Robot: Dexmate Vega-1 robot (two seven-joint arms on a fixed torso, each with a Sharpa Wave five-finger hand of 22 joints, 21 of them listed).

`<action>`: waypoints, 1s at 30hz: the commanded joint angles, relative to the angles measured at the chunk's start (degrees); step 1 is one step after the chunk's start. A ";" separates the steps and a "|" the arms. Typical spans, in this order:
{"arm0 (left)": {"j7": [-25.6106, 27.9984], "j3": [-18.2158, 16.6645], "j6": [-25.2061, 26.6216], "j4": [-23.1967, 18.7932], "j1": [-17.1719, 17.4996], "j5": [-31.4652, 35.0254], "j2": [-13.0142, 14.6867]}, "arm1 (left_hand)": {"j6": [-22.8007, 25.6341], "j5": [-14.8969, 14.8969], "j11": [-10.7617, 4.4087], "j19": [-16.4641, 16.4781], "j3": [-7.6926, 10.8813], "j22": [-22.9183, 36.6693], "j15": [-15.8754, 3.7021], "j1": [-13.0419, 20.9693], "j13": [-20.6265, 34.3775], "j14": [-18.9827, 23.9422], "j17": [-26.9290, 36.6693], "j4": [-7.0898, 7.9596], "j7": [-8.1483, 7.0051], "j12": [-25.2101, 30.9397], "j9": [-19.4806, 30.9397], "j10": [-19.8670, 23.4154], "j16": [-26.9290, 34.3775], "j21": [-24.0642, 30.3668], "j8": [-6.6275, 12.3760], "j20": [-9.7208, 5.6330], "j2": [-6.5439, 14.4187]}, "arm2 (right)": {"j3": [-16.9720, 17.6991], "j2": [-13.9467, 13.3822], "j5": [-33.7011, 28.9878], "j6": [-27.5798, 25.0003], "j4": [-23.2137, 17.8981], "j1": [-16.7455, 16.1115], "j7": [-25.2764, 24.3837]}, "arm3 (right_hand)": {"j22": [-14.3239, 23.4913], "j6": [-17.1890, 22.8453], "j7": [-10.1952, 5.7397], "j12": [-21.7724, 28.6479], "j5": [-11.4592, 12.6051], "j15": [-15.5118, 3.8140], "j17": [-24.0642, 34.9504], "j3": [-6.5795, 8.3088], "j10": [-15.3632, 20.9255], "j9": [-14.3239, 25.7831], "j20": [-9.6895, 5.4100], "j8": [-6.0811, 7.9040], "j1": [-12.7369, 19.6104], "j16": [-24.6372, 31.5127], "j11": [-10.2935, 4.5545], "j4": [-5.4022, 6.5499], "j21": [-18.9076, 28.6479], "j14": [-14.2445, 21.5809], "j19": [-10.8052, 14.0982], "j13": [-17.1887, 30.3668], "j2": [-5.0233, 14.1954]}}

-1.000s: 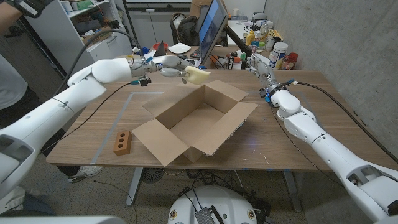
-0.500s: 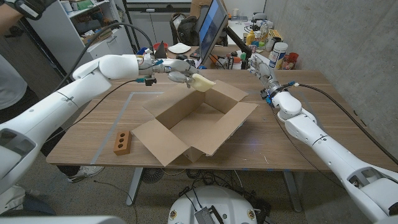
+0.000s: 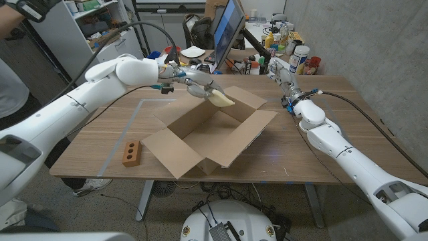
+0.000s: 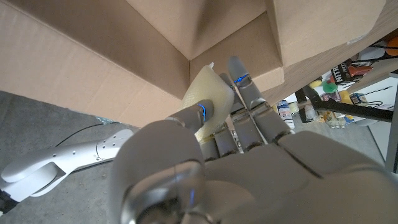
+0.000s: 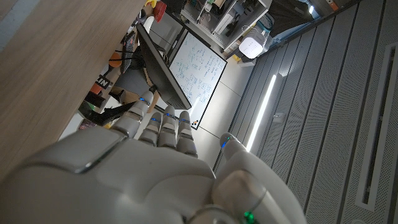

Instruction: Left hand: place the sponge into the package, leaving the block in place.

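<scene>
My left hand (image 3: 195,82) holds a pale yellow sponge (image 3: 221,99) over the far rim of the open cardboard box (image 3: 208,132), tilted down toward the inside. In the left wrist view the sponge (image 4: 205,99) is pinched between thumb and fingers (image 4: 249,102) of my left hand (image 4: 236,155), with the box's inner corner (image 4: 193,37) just beyond. A brown block with three holes (image 3: 132,153) lies on the table near the front left edge. My right hand (image 3: 281,72) stands at the far right of the table, fingers straight and holding nothing; its fingers (image 5: 165,127) are extended.
The box's flaps are spread outward on all sides. A monitor (image 3: 226,30), bottles and jars (image 3: 297,59) crowd the table's far edge. A person (image 3: 13,73) stands at the far left. Pale tape lines (image 3: 134,110) mark the wooden table (image 3: 334,100).
My left hand has carried the sponge rightward and down, from behind the box's far flap to over its far rim. The right hand and the block have not moved.
</scene>
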 commanded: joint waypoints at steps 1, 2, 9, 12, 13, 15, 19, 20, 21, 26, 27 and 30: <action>-4.36 2.24 0.15 -2.05 -1.53 5.89 -0.49 | 0.09 0.34 -1.60 -0.49 0.08 0.02 -8.98 0.49 0.21 -0.45 0.25 0.37 -0.62 -0.29 0.22 1.75 -0.19 0.34 -0.20 -2.37 -0.09 | -0.10 0.54 0.27 0.55 1.24 0.31 0.42 | 0.21 0.50 -0.14 -0.24 0.15 0.33 0.00 -0.19 0.24 0.26 0.24 0.05 -0.14 0.05 -0.02 -0.20 -0.20 0.27 0.32 0.30 -0.36; -4.57 2.49 -0.01 -1.99 -1.70 6.72 -0.57 | 0.10 0.34 -1.55 -0.55 0.06 0.02 -8.99 0.49 0.22 -0.47 0.25 0.38 -0.63 -0.34 0.23 1.70 -0.21 0.35 -0.21 -2.37 -0.09 | -0.06 0.74 0.48 0.57 1.34 0.29 0.34 | 0.21 0.50 -0.12 -0.25 0.15 0.34 0.00 -0.19 0.23 0.26 0.22 0.05 -0.14 0.06 -0.07 -0.20 -0.20 0.28 0.32 0.30 -0.35; -4.86 3.05 0.44 -0.87 -2.06 9.58 -1.23 | 0.08 0.39 -1.54 -0.93 -0.02 0.01 -9.04 0.53 0.24 -0.63 0.26 0.46 -0.70 -0.43 0.24 1.89 -0.32 0.44 -0.27 -2.46 -0.07 | -0.46 0.83 -0.05 0.89 2.21 0.89 0.67 | 0.21 0.48 -0.16 -0.23 0.16 0.37 0.00 -0.20 0.27 0.26 0.26 0.04 -0.14 0.06 0.07 -0.22 -0.20 0.30 0.32 0.30 -0.33; -5.44 3.72 0.15 0.09 -2.36 9.91 -1.75 | 0.11 0.40 -1.70 -1.03 -0.06 0.01 -9.01 0.53 0.25 -0.65 0.27 0.50 -0.69 -0.48 0.25 1.90 -0.34 0.48 -0.27 -2.45 -0.06 | -0.54 1.00 -0.02 0.93 2.47 1.08 0.77 | 0.21 0.48 -0.17 -0.24 0.16 0.35 -0.01 -0.21 0.25 0.26 0.32 0.04 -0.13 0.05 0.12 -0.24 -0.20 0.29 0.32 0.30 -0.34; -5.58 4.00 -0.01 0.60 -2.43 9.79 -2.04 | 0.07 0.40 -1.73 -1.04 -0.08 0.01 -8.98 0.52 0.25 -0.64 0.27 0.53 -0.72 -0.49 0.25 1.90 -0.33 0.49 -0.29 -2.45 -0.06 | -0.56 1.00 0.06 0.51 2.32 1.15 0.70 | 0.21 0.49 -0.18 -0.24 0.16 0.39 -0.01 -0.21 0.25 0.26 0.31 0.05 -0.13 0.05 -0.06 -0.25 -0.20 0.28 0.31 0.30 -0.34; -5.34 4.44 -0.22 0.15 -2.54 12.06 -2.04 | 0.09 0.40 -1.65 -1.08 -0.11 0.01 -8.94 0.50 0.26 -0.63 0.28 0.58 -0.71 -0.56 0.25 1.81 -0.33 0.53 -0.29 -2.44 -0.07 | -0.57 1.09 0.06 0.44 2.35 1.16 0.54 | 0.21 0.51 -0.17 -0.24 0.16 0.40 -0.01 -0.22 0.25 0.26 0.30 0.05 -0.13 0.06 0.01 -0.25 -0.20 0.30 0.32 0.30 -0.34; -6.51 5.52 -0.70 1.77 -2.98 11.73 -2.93 | 0.09 0.44 -1.36 -1.29 -0.17 0.00 -9.02 0.55 0.28 -0.61 0.31 0.65 -0.73 -0.65 0.26 1.92 -0.35 0.65 -0.33 -2.45 -0.01 | -0.61 1.22 0.26 0.75 2.77 1.34 0.96 | 0.21 0.50 -0.14 -0.24 0.17 0.41 -0.01 -0.22 0.26 0.26 0.35 0.05 -0.13 0.06 0.07 -0.26 -0.20 0.32 0.32 0.30 -0.33; -6.62 5.62 -0.74 1.82 -3.02 11.81 -2.99 | 0.09 0.45 -1.62 -1.32 -0.18 0.00 -9.02 0.55 0.28 -0.59 0.31 0.67 -0.72 -0.69 0.27 1.90 -0.35 0.69 -0.34 -2.46 -0.01 | -0.63 1.20 0.24 0.78 2.79 1.36 1.00 | 0.21 0.51 -0.15 -0.25 0.17 0.41 -0.02 -0.22 0.23 0.26 0.32 0.05 -0.13 0.06 0.03 -0.27 -0.20 0.33 0.32 0.30 -0.34; -6.56 6.22 -1.25 2.18 -3.18 12.72 -3.38 | 0.08 0.45 -1.54 -1.33 -0.18 -0.01 -9.04 0.57 0.28 -0.61 0.31 0.66 -0.73 -0.73 0.27 1.85 -0.37 0.72 -0.35 -2.45 -0.02 | -0.79 1.08 -0.23 0.96 2.93 1.48 0.97 | 0.21 0.53 -0.16 -0.26 0.17 0.39 -0.02 -0.22 0.22 0.26 0.28 0.05 -0.12 0.06 -0.07 -0.28 -0.20 0.33 0.31 0.30 -0.34; -7.30 7.62 -2.05 4.01 -3.85 13.31 -4.63 | 0.04 0.47 -1.64 -1.37 -0.20 -0.01 -9.05 0.59 0.29 -0.59 0.31 0.69 -0.70 -0.77 0.28 1.95 -0.38 0.82 -0.39 -2.44 -0.01 | -0.81 1.24 0.15 1.09 3.30 1.66 1.46 | 0.21 0.52 -0.16 -0.24 0.17 0.38 -0.02 -0.23 0.25 0.26 0.27 0.05 -0.13 0.04 -0.01 -0.29 -0.20 0.30 0.30 0.30 -0.34; -7.18 7.65 -2.13 4.16 -3.81 13.32 -4.69 | 0.07 0.47 -1.63 -1.38 -0.21 -0.01 -9.04 0.60 0.29 -0.60 0.31 0.70 -0.69 -0.79 0.28 1.93 -0.39 0.84 -0.38 -2.44 -0.01 | -0.83 1.22 0.12 1.03 3.29 1.67 1.45 | 0.21 0.52 -0.17 -0.24 0.17 0.37 -0.02 -0.23 0.25 0.26 0.25 0.05 -0.13 0.05 -0.09 -0.29 -0.20 0.31 0.30 0.30 -0.34; -7.13 8.01 -2.28 4.63 -3.90 13.69 -5.01 | 0.11 0.48 -1.45 -1.44 -0.23 -0.02 -9.02 0.61 0.30 -0.62 0.31 0.72 -0.68 -0.83 0.28 1.97 -0.42 0.90 -0.38 -2.45 -0.02 | -0.85 1.23 0.13 1.15 3.48 1.73 1.56 | 0.21 0.54 -0.22 -0.25 0.17 0.37 -0.02 -0.24 0.25 0.26 0.27 0.05 -0.13 0.04 -0.05 -0.30 -0.20 0.29 0.32 0.30 -0.34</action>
